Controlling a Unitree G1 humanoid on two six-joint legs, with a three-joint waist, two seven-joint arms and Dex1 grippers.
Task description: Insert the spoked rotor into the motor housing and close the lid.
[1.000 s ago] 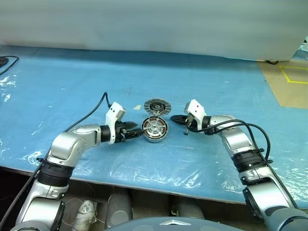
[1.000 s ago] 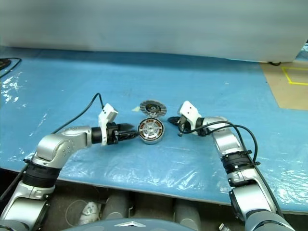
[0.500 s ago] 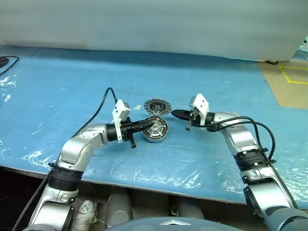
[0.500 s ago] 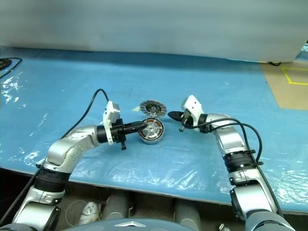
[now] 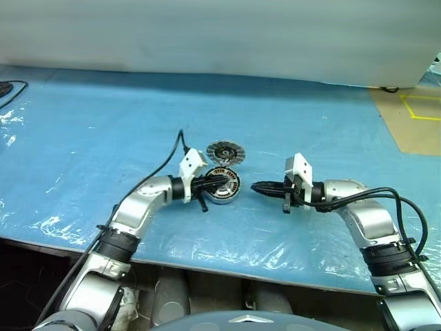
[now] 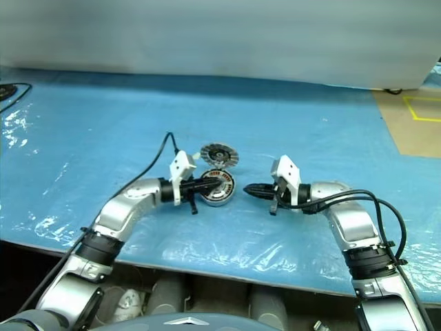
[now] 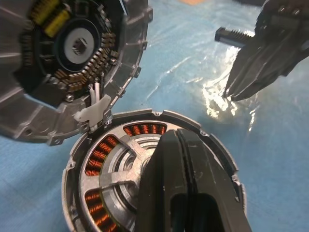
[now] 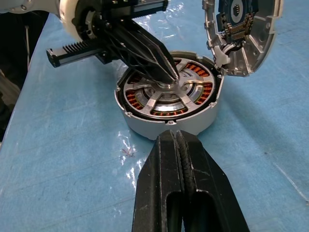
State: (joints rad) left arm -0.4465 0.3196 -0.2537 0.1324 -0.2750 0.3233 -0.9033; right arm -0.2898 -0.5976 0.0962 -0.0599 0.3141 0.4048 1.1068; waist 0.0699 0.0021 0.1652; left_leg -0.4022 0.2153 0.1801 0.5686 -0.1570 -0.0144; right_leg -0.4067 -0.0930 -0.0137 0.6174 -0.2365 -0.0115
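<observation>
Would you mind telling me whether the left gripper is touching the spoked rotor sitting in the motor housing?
Touching. In the right wrist view, the shut tips of the left gripper press onto the hub of the spoked rotor, which is seated in the motor housing.

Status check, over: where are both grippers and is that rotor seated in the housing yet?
Left gripper shut, tips on the spoked rotor, seated in the motor housing. Right gripper shut, clear. Lid open, hinged up behind. Nothing in the way.

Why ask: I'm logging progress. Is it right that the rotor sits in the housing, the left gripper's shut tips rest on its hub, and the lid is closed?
Not the lid: the right wrist view shows it still open, standing beside the housing. The rotor is seated, with the shut left gripper at its hub.
</observation>
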